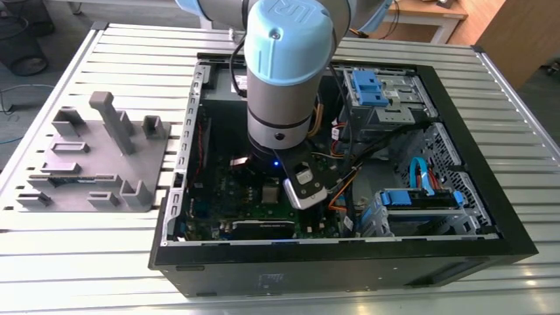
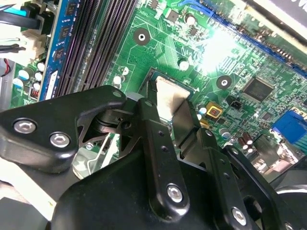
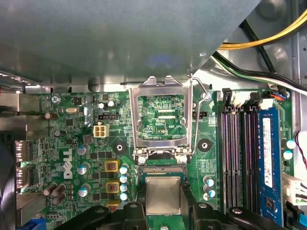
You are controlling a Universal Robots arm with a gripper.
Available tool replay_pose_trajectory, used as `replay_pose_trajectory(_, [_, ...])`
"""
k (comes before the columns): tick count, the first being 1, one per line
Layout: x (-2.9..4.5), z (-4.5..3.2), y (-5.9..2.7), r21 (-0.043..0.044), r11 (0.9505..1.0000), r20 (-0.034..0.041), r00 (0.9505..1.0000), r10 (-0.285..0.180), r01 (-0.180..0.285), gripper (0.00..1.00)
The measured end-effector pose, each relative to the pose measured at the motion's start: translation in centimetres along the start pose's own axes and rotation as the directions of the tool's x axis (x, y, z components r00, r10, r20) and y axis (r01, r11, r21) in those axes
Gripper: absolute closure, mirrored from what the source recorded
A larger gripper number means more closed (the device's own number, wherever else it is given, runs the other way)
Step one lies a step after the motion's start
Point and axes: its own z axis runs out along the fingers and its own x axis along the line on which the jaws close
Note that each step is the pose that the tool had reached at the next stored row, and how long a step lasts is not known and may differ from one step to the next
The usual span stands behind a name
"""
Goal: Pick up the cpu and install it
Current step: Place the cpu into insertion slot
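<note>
Silvery square cpu (image 3: 163, 195) gripped between black fingers (image 2: 151, 125) over green motherboard (image 3: 72, 139).

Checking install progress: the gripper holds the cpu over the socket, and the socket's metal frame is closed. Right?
Not quite. The frame is flipped open, swung away from the socket, with the motherboard showing through it, as the first wrist view shows. The gripper does hold the cpu over the socket.

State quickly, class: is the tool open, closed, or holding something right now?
Tool: closed on the cpu, holding it at the open socket.
</note>
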Motion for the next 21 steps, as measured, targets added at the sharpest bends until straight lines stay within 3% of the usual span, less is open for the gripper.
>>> replay_pose_trajectory(9, [0.00, 0.02, 0.02, 0.0001, 1.0000, -0.0001, 1.0000, 0.000, 0.000, 0.59])
replay_pose_trajectory(14, [-0.01, 0.12, 0.03, -0.0002, 1.0000, 0.0000, 1.0000, 0.000, 0.000, 0.52])
replay_pose_trajectory(18, [-0.01, 0.20, 0.02, 0.0093, 0.9999, 0.0005, 1.0000, 0.004, -0.004, 0.52])
replay_pose_trajectory(21, [0.00, 0.19, 0.02, 0.0110, 0.9999, 0.0006, 1.0000, 0.008, -0.008, 0.52])
